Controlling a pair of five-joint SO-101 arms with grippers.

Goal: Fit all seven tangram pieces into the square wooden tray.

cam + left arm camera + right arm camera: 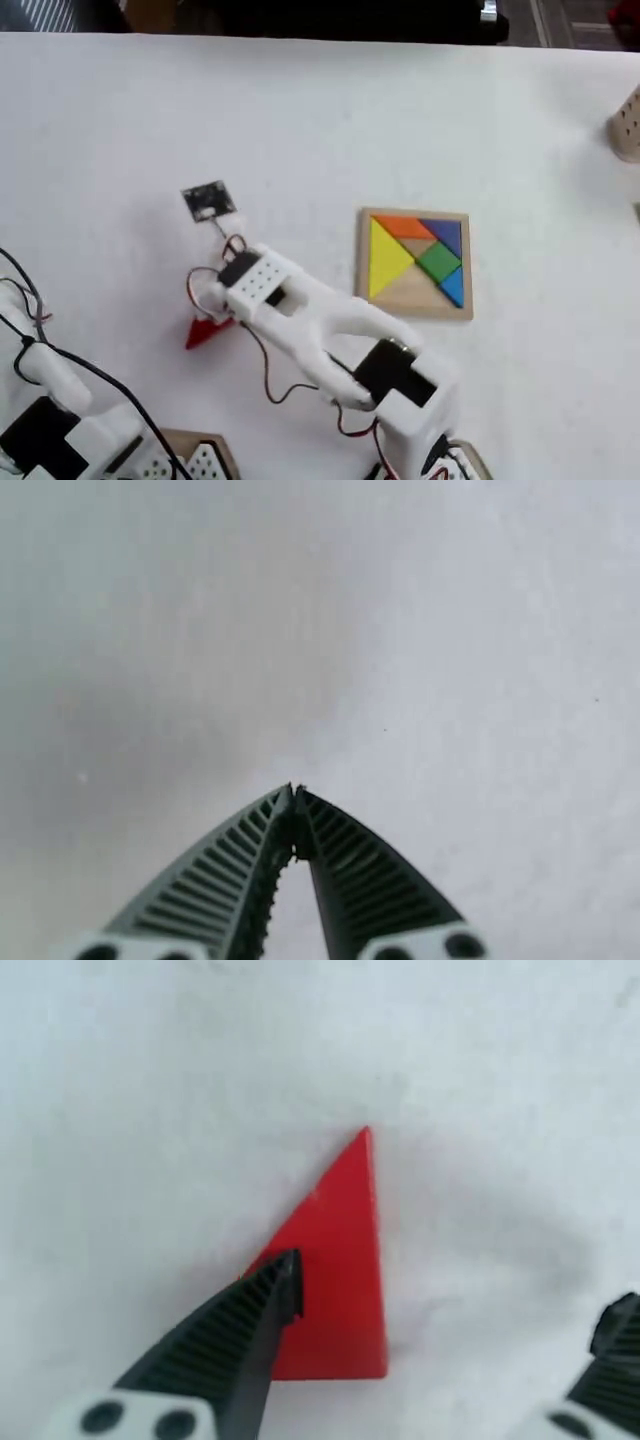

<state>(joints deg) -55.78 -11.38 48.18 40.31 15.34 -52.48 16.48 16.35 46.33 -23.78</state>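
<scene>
Red triangle (335, 1270) on white table (300, 110), right gripper (455, 1290) wide over it, left gripper (295, 798) closed.

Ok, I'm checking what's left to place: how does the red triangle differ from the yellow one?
The red triangle lies loose on the white table; the yellow triangle sits fitted in the tray. The right gripper is open over the red triangle; no gripper is near the yellow triangle. Both are flat triangles.
</scene>
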